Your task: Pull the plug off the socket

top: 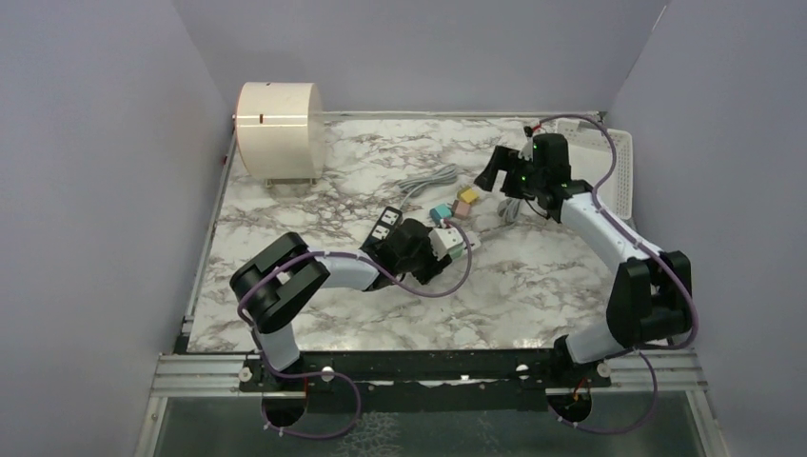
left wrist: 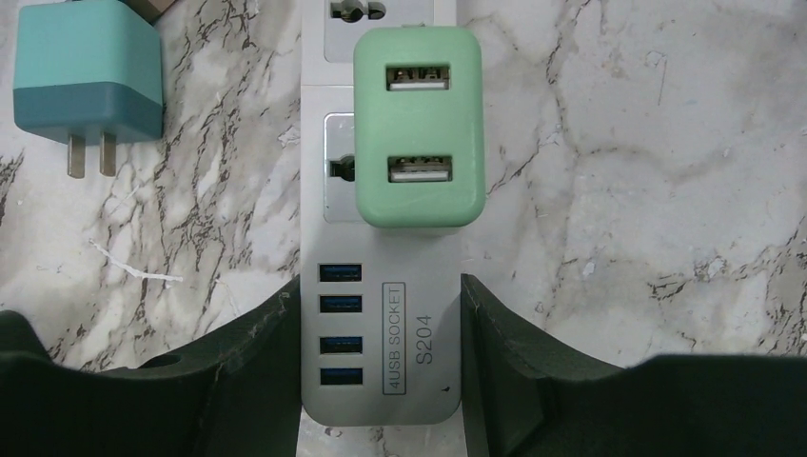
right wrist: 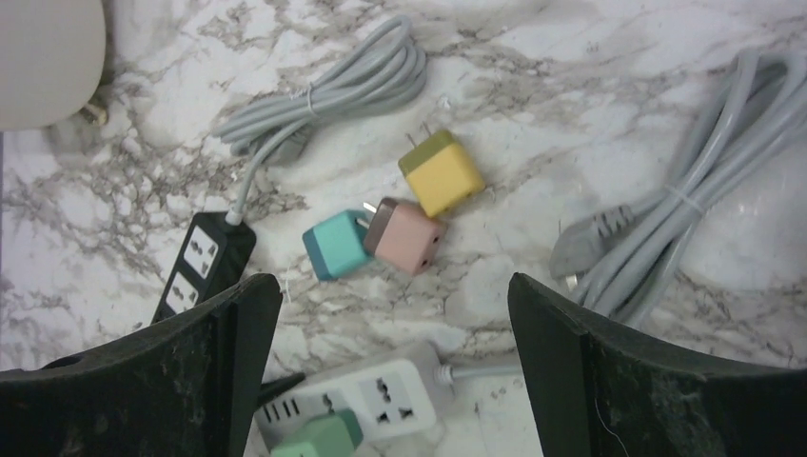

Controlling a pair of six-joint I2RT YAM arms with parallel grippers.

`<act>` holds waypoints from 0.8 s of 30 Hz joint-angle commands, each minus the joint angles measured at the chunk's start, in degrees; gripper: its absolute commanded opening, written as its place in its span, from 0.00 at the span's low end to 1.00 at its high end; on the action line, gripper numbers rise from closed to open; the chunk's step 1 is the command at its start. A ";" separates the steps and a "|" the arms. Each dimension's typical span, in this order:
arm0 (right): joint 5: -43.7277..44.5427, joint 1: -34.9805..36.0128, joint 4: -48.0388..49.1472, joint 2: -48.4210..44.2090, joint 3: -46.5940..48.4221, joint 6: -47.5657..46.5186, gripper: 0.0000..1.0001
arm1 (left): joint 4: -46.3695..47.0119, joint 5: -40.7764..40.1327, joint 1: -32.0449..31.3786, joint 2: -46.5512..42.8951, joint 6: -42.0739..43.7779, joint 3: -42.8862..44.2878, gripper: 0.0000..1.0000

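Note:
A white socket strip (left wrist: 381, 314) lies on the marble table, with a green plug (left wrist: 419, 138) seated in its middle outlet. My left gripper (left wrist: 381, 367) is shut on the strip's USB end, one finger on each long side. The strip (top: 445, 241) and the green plug (top: 457, 238) show mid-table in the top view, where my left gripper (top: 419, 249) covers the strip's near end. My right gripper (top: 492, 171) is open and empty, held above the table to the right of the strip. In the right wrist view the strip (right wrist: 381, 400) and plug (right wrist: 319, 440) lie low between its fingers.
Loose teal (right wrist: 333, 246), pink (right wrist: 407, 236) and yellow (right wrist: 442, 173) plugs lie behind the strip. A black socket strip (right wrist: 202, 267) lies at left, coiled grey cables (right wrist: 333, 90) behind and at right (right wrist: 685, 219). A cream cylinder (top: 279, 118) stands back left, a white basket (top: 620, 171) back right.

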 commanded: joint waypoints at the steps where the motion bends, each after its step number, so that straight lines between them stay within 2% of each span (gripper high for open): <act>1: -2.37 0.52 3.52 -9.07 -8.93 3.29 0.95 | 0.66 5.51 3.21 0.96 3.21 -0.29 0.00; 6: 0.47 0.53 10.66 -23.44 -23.48 4.37 0.95 | -0.13 13.26 7.00 0.06 9.02 -0.36 0.00; 7: 0.19 0.53 14.25 -26.53 -27.11 4.71 0.98 | -0.15 13.97 7.59 -0.36 9.82 -0.73 0.00; 10: -4.24 0.53 32.23 -34.68 -40.09 6.57 1.00 | -0.21 15.49 8.65 -1.41 13.60 -1.83 0.00; 12: -11.74 0.64 48.14 -38.35 -47.48 3.53 1.00 | -0.12 16.84 8.77 -2.26 17.16 -3.47 0.00; 15: -21.08 2.52 54.67 -34.56 -48.50 -0.70 0.99 | 0.11 21.27 9.25 -2.31 20.23 -4.45 0.00; 17: -28.16 3.66 62.08 -30.21 -49.27 -3.94 0.93 | -2.71 23.76 9.61 -2.25 21.31 -3.15 0.00; 20: -35.86 4.53 72.21 -22.97 -49.39 -7.25 0.92 | -8.73 28.40 10.15 -2.21 23.47 -0.73 0.00; 24: -41.15 4.62 80.48 -15.01 -48.29 -10.58 0.91 | -11.78 32.31 10.18 -1.43 25.62 0.04 0.00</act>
